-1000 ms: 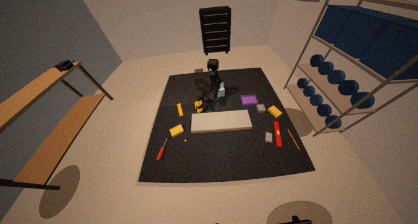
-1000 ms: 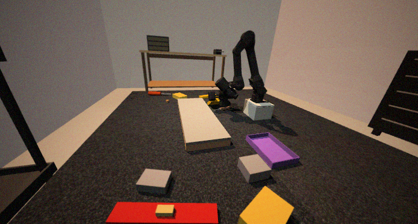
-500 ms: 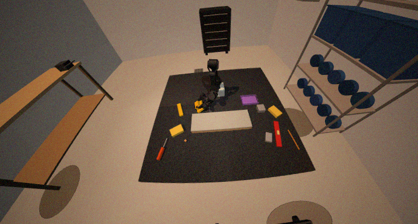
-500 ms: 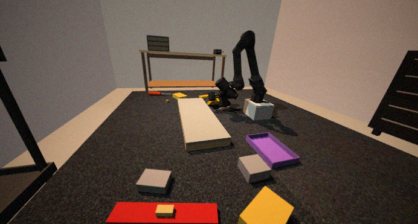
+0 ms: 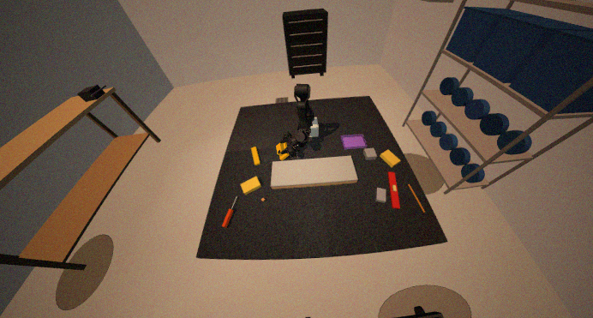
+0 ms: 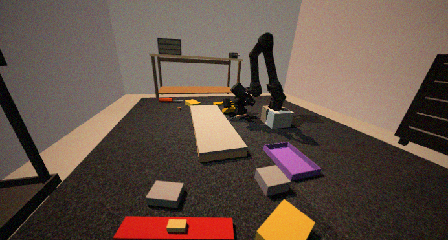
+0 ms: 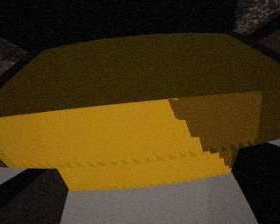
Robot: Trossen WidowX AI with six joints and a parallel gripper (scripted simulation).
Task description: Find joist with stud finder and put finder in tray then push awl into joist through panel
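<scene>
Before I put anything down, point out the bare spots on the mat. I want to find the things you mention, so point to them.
Bare mat shows between the white panel (image 5: 314,171) (image 6: 217,127) and the mat's front edge in the top view, and left of the yellow bar (image 5: 255,155). It's crowded around the gripper (image 5: 286,151) and right of the panel.
</scene>
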